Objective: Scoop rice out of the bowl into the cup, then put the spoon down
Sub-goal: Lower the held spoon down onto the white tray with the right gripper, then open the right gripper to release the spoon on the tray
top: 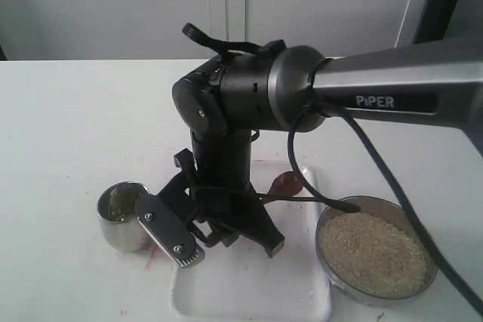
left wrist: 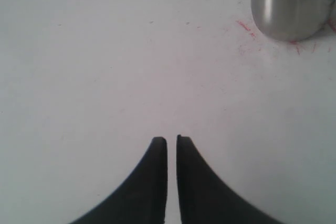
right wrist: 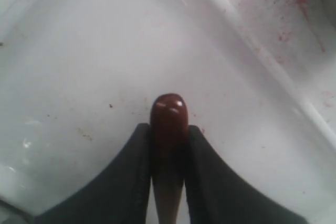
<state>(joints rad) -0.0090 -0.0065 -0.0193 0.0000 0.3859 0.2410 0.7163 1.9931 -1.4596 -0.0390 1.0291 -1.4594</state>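
The right gripper is clamped on the rounded, glossy end of the dark reddish wooden spoon, low over the smooth white tray, whose raised rim runs close by. Only the exterior view shows the spoon's oval scoop end, over the tray's far right part, between the gripper and the bowl. The wide, thin-rimmed bowl sits just right of the tray, full of grainy beige rice. The rounded shiny steel cup stands just left of the tray, on faint red marks. The left gripper shows only in its wrist view. It is slightly open and empty, over matte white table, well apart from the cup.
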